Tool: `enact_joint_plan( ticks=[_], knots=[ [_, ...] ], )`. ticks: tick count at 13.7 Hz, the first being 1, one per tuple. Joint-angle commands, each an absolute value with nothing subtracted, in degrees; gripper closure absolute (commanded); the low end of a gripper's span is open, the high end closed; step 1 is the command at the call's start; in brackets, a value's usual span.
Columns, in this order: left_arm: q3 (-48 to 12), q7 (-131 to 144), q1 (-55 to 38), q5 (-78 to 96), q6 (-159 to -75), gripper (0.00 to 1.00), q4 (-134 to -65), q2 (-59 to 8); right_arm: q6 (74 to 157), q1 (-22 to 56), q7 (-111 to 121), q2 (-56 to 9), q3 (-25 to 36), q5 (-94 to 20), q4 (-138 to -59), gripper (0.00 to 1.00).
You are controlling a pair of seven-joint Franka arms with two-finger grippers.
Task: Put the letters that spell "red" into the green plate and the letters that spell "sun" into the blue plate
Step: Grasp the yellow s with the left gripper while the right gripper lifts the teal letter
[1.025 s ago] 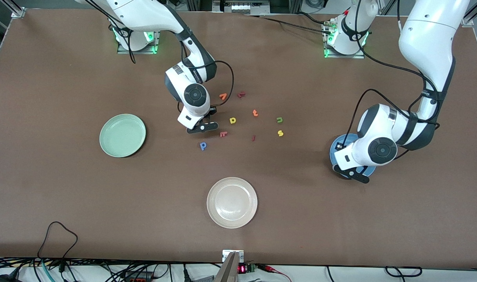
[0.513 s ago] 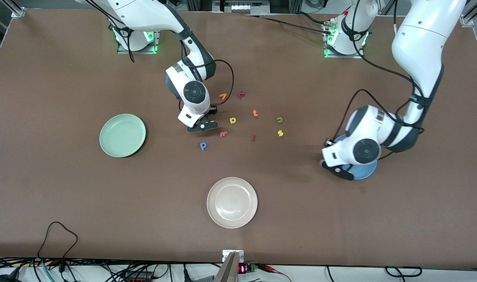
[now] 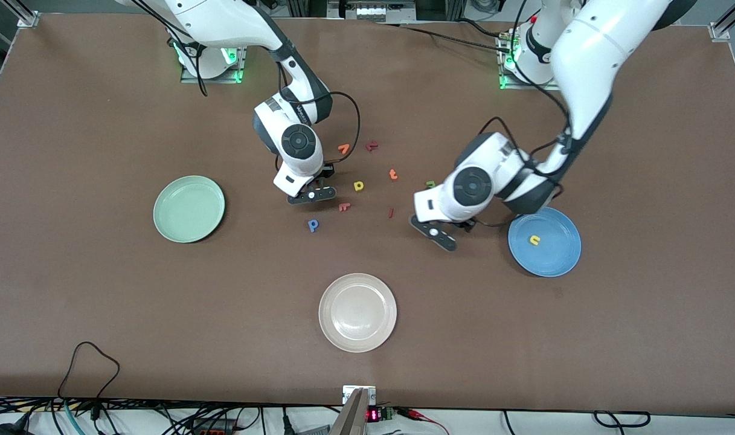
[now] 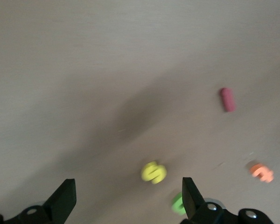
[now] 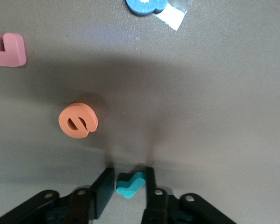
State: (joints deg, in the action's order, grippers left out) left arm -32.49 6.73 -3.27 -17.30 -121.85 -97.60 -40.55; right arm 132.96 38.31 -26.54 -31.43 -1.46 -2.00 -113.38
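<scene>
Brown matte tabletop (image 3: 101, 314) fills the front view, with cables along its near edge. The round pale green plate (image 3: 189, 209) lies toward the right arm's end, the round bright blue plate (image 3: 545, 241) toward the left arm's end with a small yellow foam u (image 3: 534, 240) in it, and a cream-white plate (image 3: 357, 312) nearest the camera. The small blue foam p-shaped letter (image 3: 313, 225) lies on bare table.

Left wrist view: the left gripper (image 4: 126, 198) hangs spread wide over the yellow foam s (image 4: 154, 172), with the green foam n (image 4: 178, 204) beside it.

Right wrist view: the right gripper (image 5: 129, 186) pinches the teal foam r (image 5: 130, 185); the orange foam e (image 5: 78, 121) lies nearby.
</scene>
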Motion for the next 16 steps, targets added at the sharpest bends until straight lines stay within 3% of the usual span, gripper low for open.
enact_joint_plan(
  ticks=[1, 6, 7, 9, 13, 16],
  knots=[
    [-32.34, 18.56, -4.30, -18.63, -123.40, 0.00, -99.49, -40.87, 135.35, 37.97, -26.72, -31.55, -1.85, -1.76, -114.70, 0.71],
    [-32.34, 35.23, -3.34, -18.63, -123.49, 0.01, -101.78, -40.78, 135.44, 37.97, -26.46, -31.46, -1.85, -1.32, -114.61, 0.78],
    [-32.43, 35.77, -3.17, -18.55, -123.40, 0.19, -101.78, -40.87, 135.35, 38.06, -26.37, -31.38, -1.85, -1.32, -114.52, 0.80],
    [-32.43, 36.29, -3.08, -18.46, -124.71, 0.36, -102.39, -41.13, 135.44, 38.06, -26.37, -31.29, -1.85, -1.32, -114.26, 0.86],
    [-32.34, 39.20, -3.43, -18.54, -131.04, 0.43, -104.94, -42.80, 135.44, 38.06, -26.37, -31.38, -1.85, -1.32, -114.26, 0.96],
    [-32.26, 39.02, -3.25, -18.54, -130.52, 0.73, -104.94, -42.63, 134.83, 37.88, -26.28, -28.05, -1.85, -1.41, -113.82, 0.99]
  ],
)
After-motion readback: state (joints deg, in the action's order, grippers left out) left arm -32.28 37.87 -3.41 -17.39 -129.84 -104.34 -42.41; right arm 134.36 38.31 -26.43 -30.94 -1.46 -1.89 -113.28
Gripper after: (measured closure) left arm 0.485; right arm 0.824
